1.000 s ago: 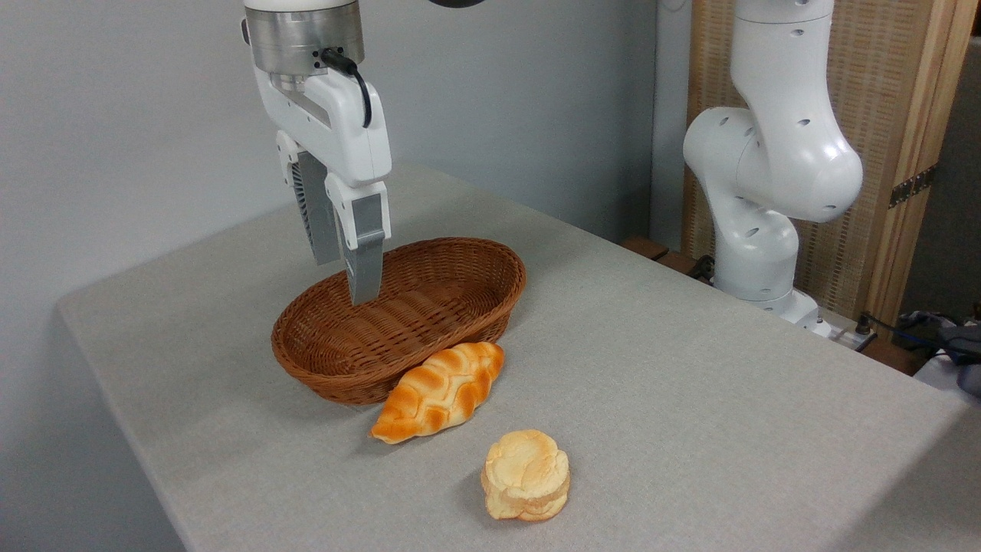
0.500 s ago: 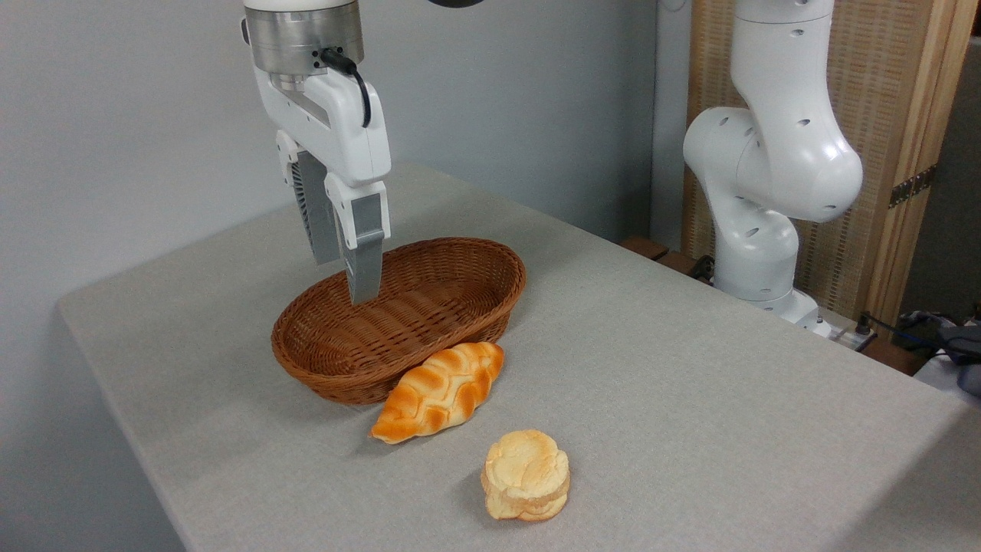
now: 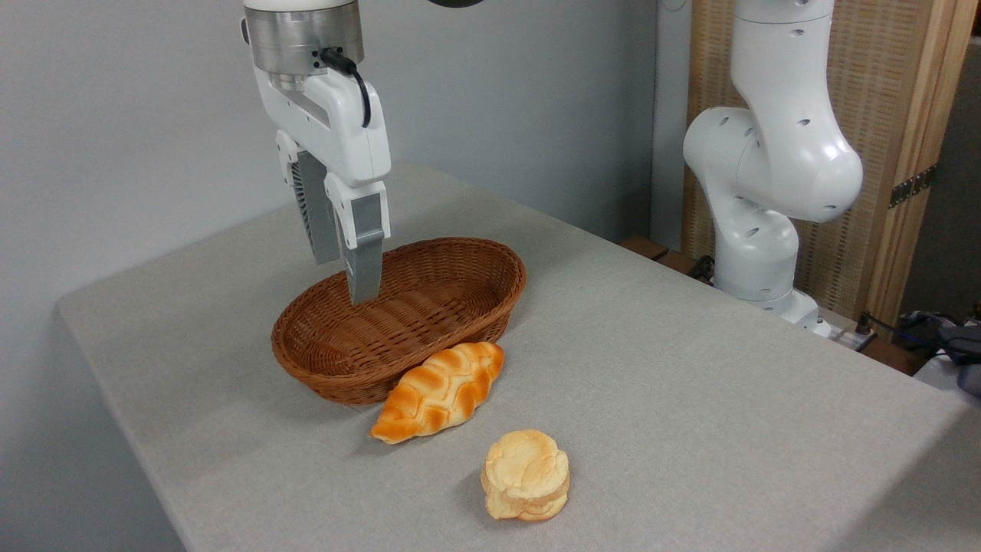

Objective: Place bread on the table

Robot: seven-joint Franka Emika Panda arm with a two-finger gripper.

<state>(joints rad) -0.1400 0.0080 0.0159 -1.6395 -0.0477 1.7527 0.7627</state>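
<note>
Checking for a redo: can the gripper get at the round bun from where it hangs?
Probably yes. The bun lies alone on the table, nothing over it; the gripper hangs open and empty above the basket, braided loaf aside.

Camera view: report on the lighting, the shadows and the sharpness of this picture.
Camera view: soft, even light, no glare on the table. The bread and the braided loaf cast faint shadows to their left; the basket shades the cloth by its near wall. All of these and the gripper look sharp, with no motion blur; the dark things at the right edge are too dim to make out.
</note>
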